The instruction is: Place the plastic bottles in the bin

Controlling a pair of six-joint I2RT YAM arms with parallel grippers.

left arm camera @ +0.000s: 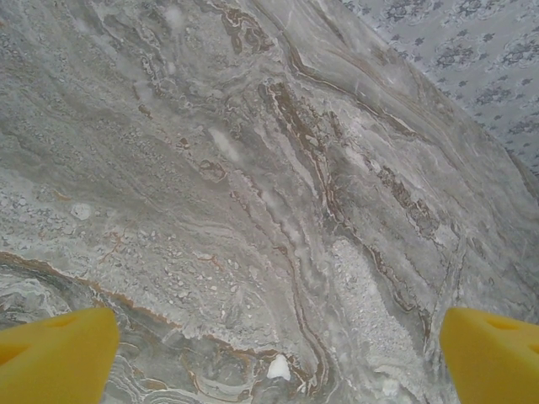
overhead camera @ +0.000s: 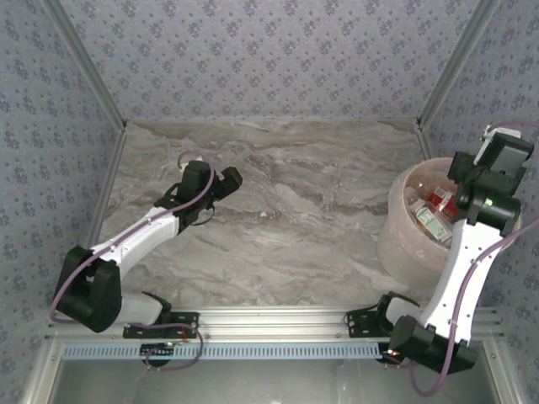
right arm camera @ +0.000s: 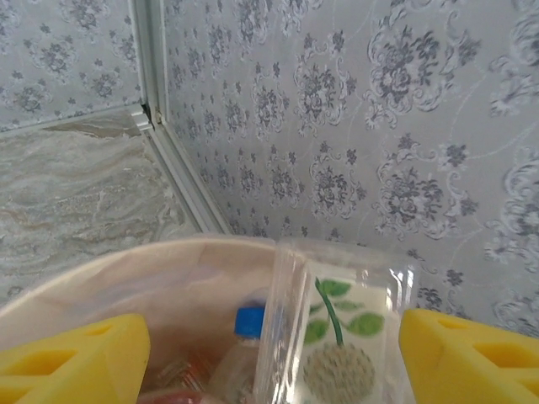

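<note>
Marble counter [left arm camera: 253, 168] stretches broad beneath the left pincer [left arm camera: 280, 345], jaws spread wide; right pincer [right arm camera: 274, 337] gapes astride a bottle [right arm camera: 337, 337] above the bin [right arm camera: 126, 261] rim

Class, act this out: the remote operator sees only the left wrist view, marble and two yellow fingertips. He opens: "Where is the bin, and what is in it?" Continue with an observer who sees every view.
Observer: The large round pale pink plastic bin stands at the right edge of the grey marble table, with small plastic bottles inside.
Operator: Where is the right gripper?
Observer: The right gripper is above the bin, jaws apart, a clear plastic bottle with a green leaf label between them.
Operator: And my own arm?
Observer: The left gripper is over the table's left half, far from the bin.
</note>
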